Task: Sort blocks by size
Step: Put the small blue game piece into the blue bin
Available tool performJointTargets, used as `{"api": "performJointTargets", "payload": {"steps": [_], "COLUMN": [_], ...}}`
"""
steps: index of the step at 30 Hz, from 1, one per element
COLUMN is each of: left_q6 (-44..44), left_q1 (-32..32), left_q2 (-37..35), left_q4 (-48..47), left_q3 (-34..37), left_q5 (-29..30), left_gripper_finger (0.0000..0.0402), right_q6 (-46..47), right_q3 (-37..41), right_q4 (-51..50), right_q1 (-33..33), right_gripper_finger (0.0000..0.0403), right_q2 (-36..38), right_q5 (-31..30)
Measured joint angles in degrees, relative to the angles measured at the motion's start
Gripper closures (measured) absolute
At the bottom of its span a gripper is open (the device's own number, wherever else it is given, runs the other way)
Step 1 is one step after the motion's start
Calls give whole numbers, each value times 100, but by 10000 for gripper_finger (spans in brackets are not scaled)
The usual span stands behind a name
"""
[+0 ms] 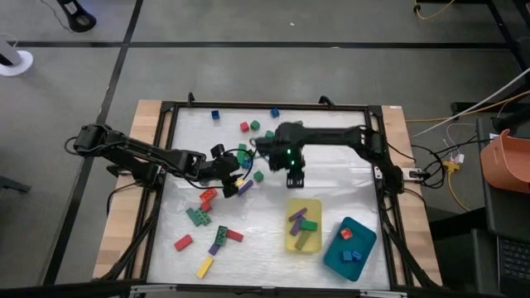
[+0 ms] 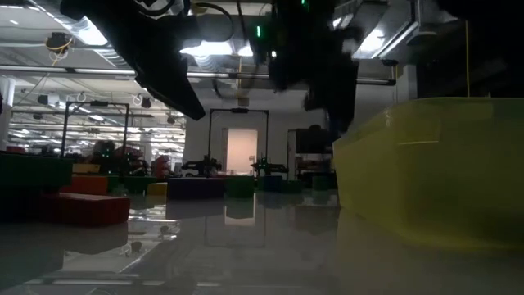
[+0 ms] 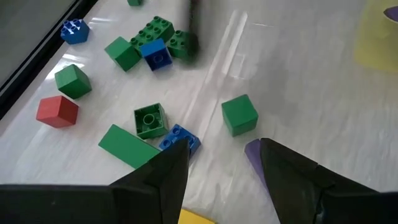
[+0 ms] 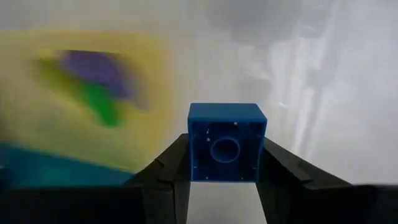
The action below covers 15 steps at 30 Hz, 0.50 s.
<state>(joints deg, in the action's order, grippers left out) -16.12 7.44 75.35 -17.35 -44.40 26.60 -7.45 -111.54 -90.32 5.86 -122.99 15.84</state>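
The bench is a pale glossy sheet inside a dark frame, seen from straight above. Toward 5 o'clock on it sit two trays side by side: the yellow tray, holding purple, green and yellow long bricks, and next to it, nearer the corner, the teal tray, holding a few small red and blue cubes.

The right arm reaches in from 3 o'clock to the bench's middle. Its right end effector hangs just above the yellow tray's 12 o'clock edge, fingers pinching a small blue cube between them, the cube's hollow underside facing the wrist camera.

The left arm comes in from 9 o'clock, and the left end effector is well above the sheet near the middle, its fingers spread with nothing between them. Just ahead of it lie a green cube, a small green brick shown hollow side up, a blue studded brick and a long green brick; a purple brick peeks out beside one finger.

The rest of the blocks are scattered: a cluster near the centre, a few toward 12 o'clock, and red, green, purple and yellow ones toward 7 o'clock.
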Motion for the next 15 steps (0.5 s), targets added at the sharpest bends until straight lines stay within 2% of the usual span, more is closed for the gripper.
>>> {"api": "performJointTargets", "payload": {"steps": [3, 15], "left_q6": [0, -59], "left_q1": [0, 7], "left_q2": [2, 2], "left_q4": [3, -8], "left_q3": [0, -2], "left_q5": [26, 29], "left_gripper_finger": [218, 218], "right_q6": [401, 2834], "right_q3": [-99, -2], "right_q4": [30, 21], "right_q1": [-458, -2583], "right_gripper_finger": [267, 267], "right_q2": [102, 274], "right_q5": [327, 310]}}
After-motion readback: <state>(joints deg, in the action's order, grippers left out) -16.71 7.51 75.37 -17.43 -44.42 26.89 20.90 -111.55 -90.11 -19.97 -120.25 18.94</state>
